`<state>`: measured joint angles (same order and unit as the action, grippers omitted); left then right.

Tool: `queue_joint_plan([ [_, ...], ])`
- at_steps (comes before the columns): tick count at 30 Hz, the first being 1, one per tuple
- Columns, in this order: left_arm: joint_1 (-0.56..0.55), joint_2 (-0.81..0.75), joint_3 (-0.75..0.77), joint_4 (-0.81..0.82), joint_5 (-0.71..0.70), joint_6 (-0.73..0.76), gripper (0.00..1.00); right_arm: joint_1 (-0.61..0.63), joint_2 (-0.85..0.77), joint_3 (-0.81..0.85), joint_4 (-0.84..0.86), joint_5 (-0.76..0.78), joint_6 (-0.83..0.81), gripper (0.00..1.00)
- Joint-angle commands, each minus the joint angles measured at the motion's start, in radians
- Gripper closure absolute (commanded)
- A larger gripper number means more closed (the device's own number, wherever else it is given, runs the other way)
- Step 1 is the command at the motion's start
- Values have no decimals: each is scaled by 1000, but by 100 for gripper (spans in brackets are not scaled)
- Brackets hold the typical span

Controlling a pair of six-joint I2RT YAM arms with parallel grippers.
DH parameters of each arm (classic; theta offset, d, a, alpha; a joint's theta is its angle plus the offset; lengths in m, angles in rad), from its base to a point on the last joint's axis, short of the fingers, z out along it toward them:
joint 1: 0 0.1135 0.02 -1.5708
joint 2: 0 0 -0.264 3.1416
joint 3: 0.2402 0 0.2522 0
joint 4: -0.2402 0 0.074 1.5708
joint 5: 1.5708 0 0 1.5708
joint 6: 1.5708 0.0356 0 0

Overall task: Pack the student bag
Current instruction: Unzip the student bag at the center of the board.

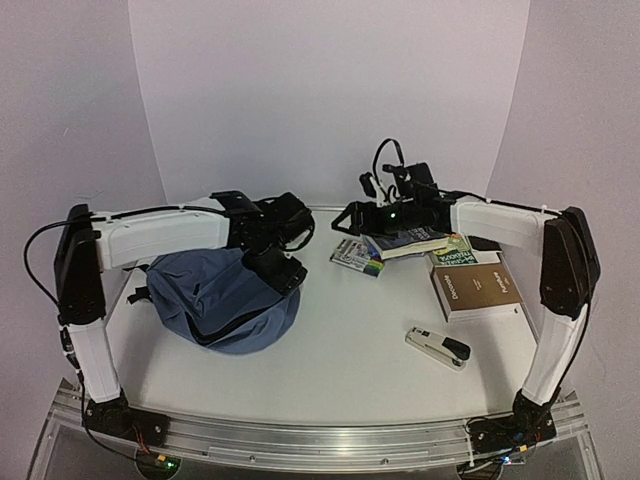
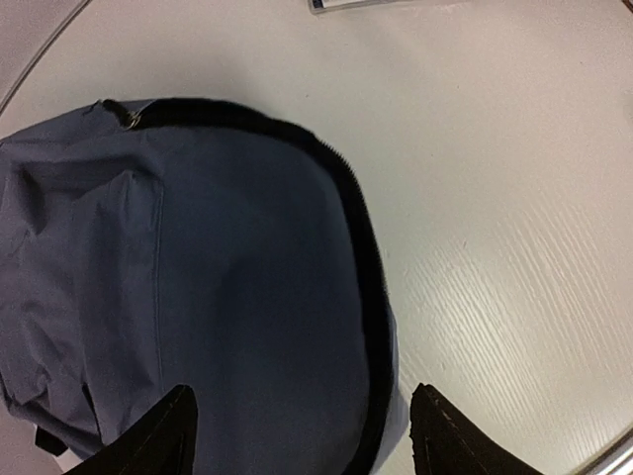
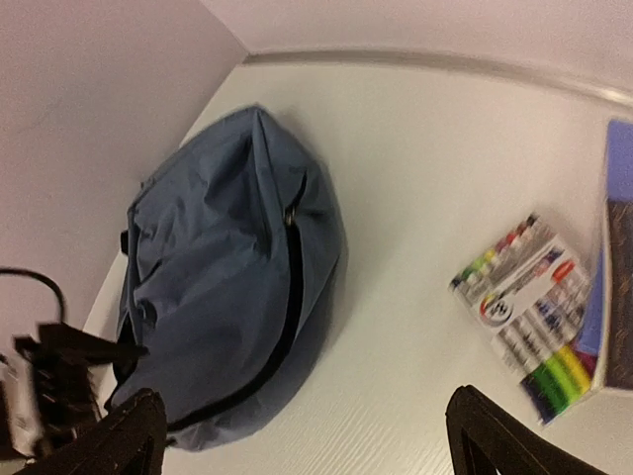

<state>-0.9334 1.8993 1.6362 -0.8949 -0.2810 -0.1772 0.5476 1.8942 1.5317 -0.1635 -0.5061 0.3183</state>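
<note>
Stapler [image 1: 438, 347] nearest, front right on table [image 1: 340, 380]. Student bag [image 1: 215, 295] lying flat on left side of table. Left gripper [image 2: 302, 445] over bag's right edge, jaws partly open, gripping nothing. Brown book [image 1: 478, 290] at right. Marker pack [image 1: 357, 256] farther back, centre. Right gripper [image 3: 307, 440] above marker pack, jaws wide apart, empty.

Soft, even overhead light leaves only a faint shadow beside the student bag [image 1: 215, 292] on the white table [image 1: 350, 345]. The right wrist view is blurred, smearing the marker pack [image 3: 529, 317]; the left wrist view curves at its edges.
</note>
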Motion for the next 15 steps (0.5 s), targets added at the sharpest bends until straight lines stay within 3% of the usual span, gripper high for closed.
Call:
queue_joint_plan([
  [1,-1,-198,-101,-143,42,-91,26,79,-47,-96,3,-107,37,2],
  [7,-1,-310,-254,-170,103,-149,32,192,-37,-152,63,-172,61,2],
  [15,-1,-299,-329,-143,126,-130,43,274,94,-120,91,-190,105,6],
])
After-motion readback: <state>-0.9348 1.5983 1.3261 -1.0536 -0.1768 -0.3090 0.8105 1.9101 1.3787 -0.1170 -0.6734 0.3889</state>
